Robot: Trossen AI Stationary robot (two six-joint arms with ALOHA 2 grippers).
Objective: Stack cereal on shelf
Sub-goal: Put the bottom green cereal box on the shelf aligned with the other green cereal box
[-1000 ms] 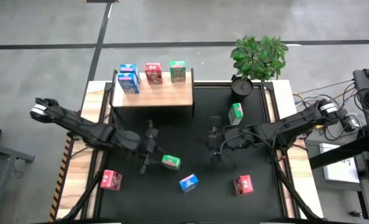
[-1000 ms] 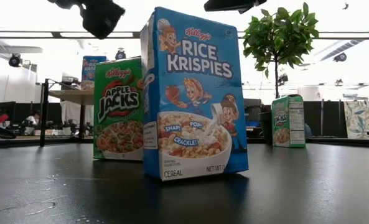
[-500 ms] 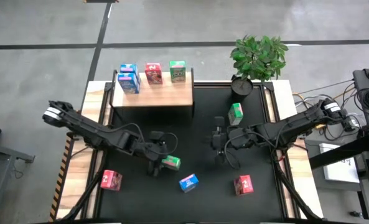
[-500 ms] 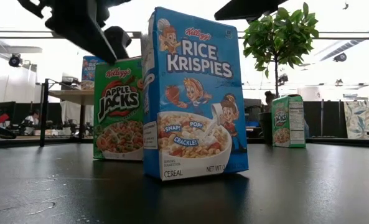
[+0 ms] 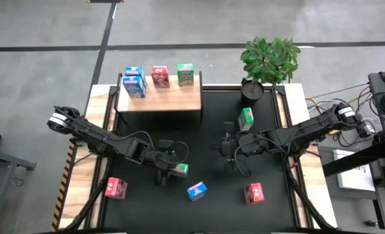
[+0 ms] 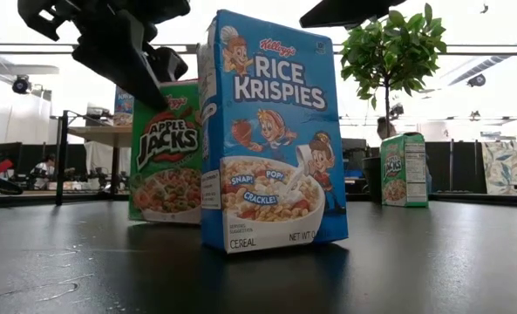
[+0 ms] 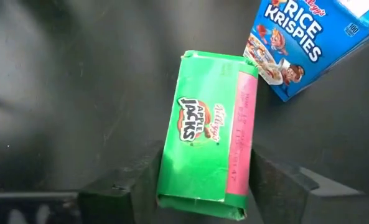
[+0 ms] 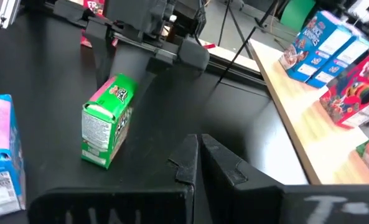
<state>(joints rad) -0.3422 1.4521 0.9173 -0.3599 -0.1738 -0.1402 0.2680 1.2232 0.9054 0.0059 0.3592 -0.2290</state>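
High view first: I see the left gripper (image 5: 171, 164) low over the black mat (image 5: 211, 130), right at a green cereal box (image 5: 179, 169) near the table's middle. From up here I cannot make out its fingers. Left wrist view settles it — the two dark fingers (image 7: 140, 180) stand spread on either side of the green Apple Jacks box (image 7: 209, 158), flanking its near end; whether they press it I cannot tell. A blue Rice Krispies box (image 7: 299, 43) stands just beyond it.

Low view shows what neither does: the green box (image 6: 166, 153) sits slightly tilted, with the left gripper dark above its upper corner, and the blue box (image 6: 271, 131) upright in front.

Right gripper (image 5: 228, 151) waits mid-table; its wrist view shows the fingers (image 8: 187, 158) pressed together, holding nothing.

The high view takes in the pale wooden shelf (image 5: 160, 97) at the far edge — two blue boxes (image 5: 134, 81), a red one (image 5: 160, 76) and a green one (image 5: 186, 74) on top. On the mat: another green box (image 5: 246, 117) near the potted plant (image 5: 269, 62), two red boxes (image 5: 116, 188) (image 5: 254, 192) toward the near corners.
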